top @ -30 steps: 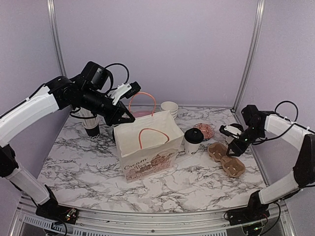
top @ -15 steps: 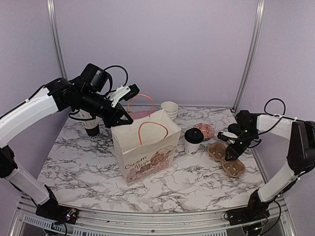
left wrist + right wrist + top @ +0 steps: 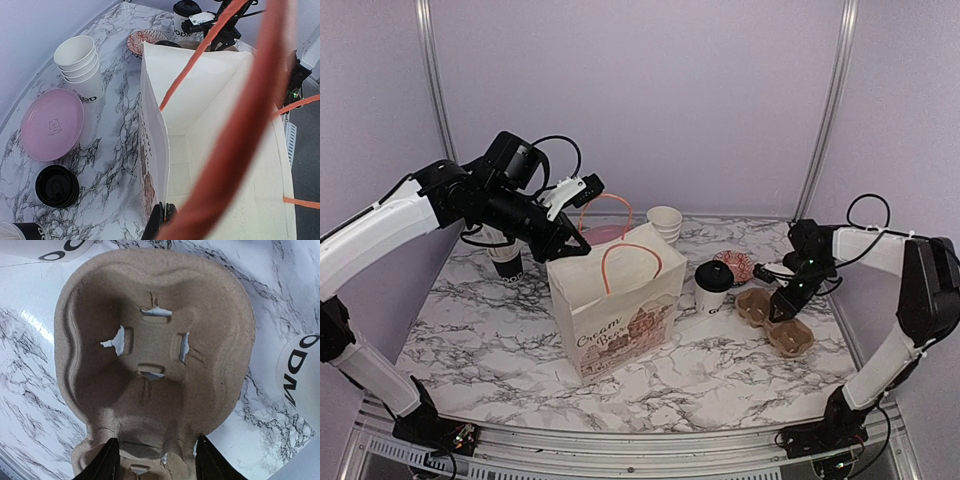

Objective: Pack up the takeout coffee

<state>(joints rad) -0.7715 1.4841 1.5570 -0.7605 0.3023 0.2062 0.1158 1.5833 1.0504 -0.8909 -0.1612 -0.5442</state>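
While our left gripper (image 3: 161, 219) pinches the paper bag (image 3: 620, 320) by its rim mid-desk and our right gripper (image 3: 156, 460) sits spread astride the pulp carrier (image 3: 150, 355) near the right edge, the takeout coffee (image 3: 711, 290) stands between them. We judge it tippy and crushable, best gripped gently around mid-wall.

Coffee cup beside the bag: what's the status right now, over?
Left pincer shut on paper bag rim. Right pincer open, straddling cardboard carrier. Coffee cup upright between bag and carrier, untouched.
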